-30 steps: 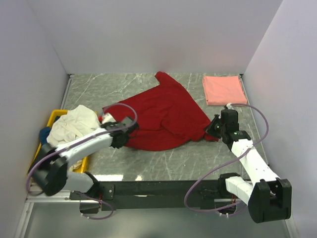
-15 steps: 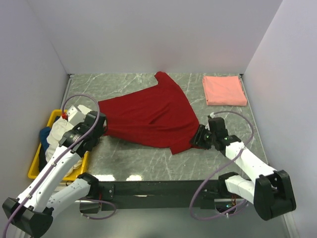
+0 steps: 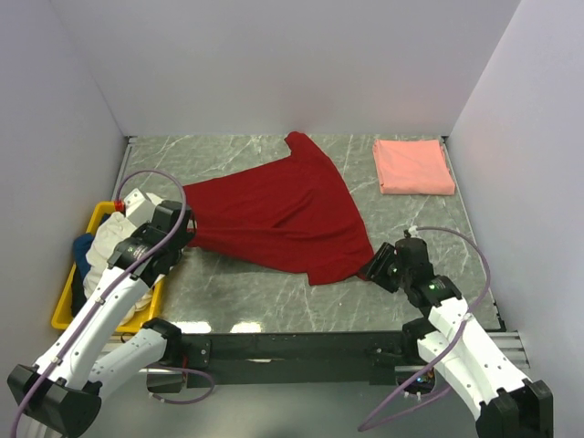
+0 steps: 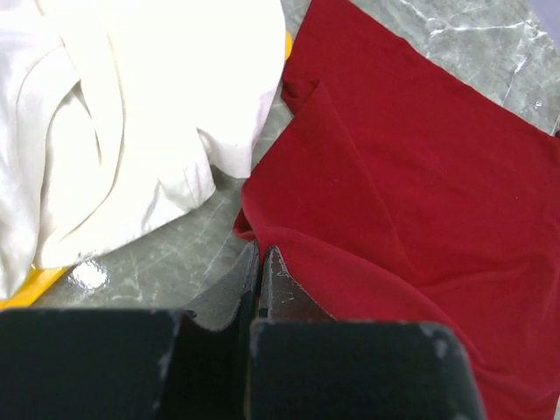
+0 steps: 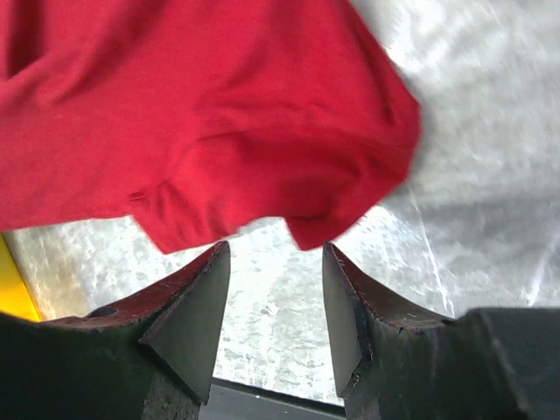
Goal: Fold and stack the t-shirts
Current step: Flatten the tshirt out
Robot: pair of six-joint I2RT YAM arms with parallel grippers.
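A grey marble table (image 3: 274, 301) is enclosed by plain white walls.

**Overhead view.** The dark red shirt (image 3: 283, 214) lies opened out across the middle of the table, drawn into a rough triangle. One tip points to the far wall and its broad side runs from left to near right. This spread presumably prepares it for folding. The salmon-pink shirt (image 3: 412, 166) sits folded square in the far right corner, likely as the base of the stack. At the left edge, the yellow bin (image 3: 64, 306) holds the cream shirt (image 3: 114, 242) and a blue shirt (image 3: 82, 248), both unfolded. The left gripper (image 3: 182, 228) is at the red shirt's left edge. The right gripper (image 3: 379, 266) sits just beside its near right corner.

**Left wrist view.** The fingers (image 4: 273, 280) are pressed together and appear to pinch the red hem, holding that side taut.

**Right wrist view.** The jaws stand apart with nothing between them. The red corner lies on the marble just beyond their tips.
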